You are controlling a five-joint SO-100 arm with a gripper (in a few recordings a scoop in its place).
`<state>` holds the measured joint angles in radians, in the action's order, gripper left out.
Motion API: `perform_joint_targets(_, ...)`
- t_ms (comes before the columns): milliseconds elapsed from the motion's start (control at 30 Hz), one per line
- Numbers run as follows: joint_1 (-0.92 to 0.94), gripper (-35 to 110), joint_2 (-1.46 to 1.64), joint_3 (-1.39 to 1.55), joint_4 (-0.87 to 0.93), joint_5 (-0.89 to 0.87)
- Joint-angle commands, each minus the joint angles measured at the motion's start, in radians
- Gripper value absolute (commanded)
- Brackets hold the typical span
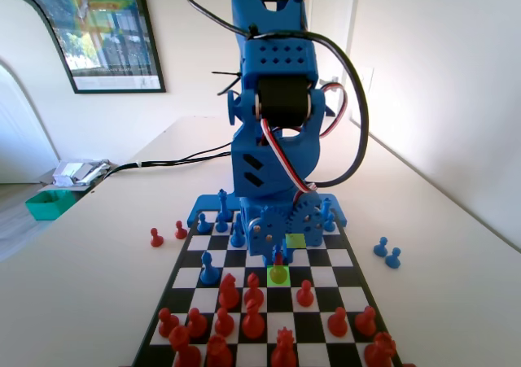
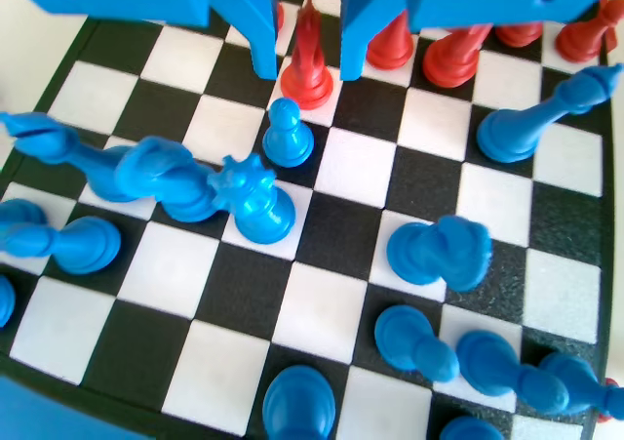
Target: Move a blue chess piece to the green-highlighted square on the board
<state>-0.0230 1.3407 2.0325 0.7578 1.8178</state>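
Board (image 1: pixel 321 290): black-and-white chequered, black rim; blue pieces crowd the arm's end, red pieces the near end in the fixed view.
Arm: the blue arm leans over the board from the far end of the fixed view, its gripper (image 1: pixel 278 257) low above the middle squares.
Gripper (image 2: pixel 305 55): in the wrist view its 2 jaws hang from the top edge, apart, with nothing clamped between them.
Green-highlighted square (image 1: pixel 279 275): bright green in the fixed view, just under the gripper; a duller yellow-green square (image 1: pixel 295 240) lies 2 rows farther, to its right.
Blue chess piece (image 2: pixel 288 135): a small pawn standing upright on a dark square in the wrist view, just below the gap between the jaws, free of both.
Red neighbour: a tall red piece (image 2: pixel 308 60) stands just beyond the pawn, seen between the jaws.
Step, as I judge it: the red piece between the jaws is about to be gripped.
Doing it well: close the jaws on the red piece and move straight up, clear of the pawn and the blue queen (image 2: pixel 255 198) beside it.
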Motion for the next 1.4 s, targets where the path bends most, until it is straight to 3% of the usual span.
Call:
perform_joint_targets(0, -0.014, 10, 0.031, -0.006, 0.005, 0.009)
perform_joint_targets(1367, -0.003, 5, 0.012, -0.021, -0.055, 0.034)
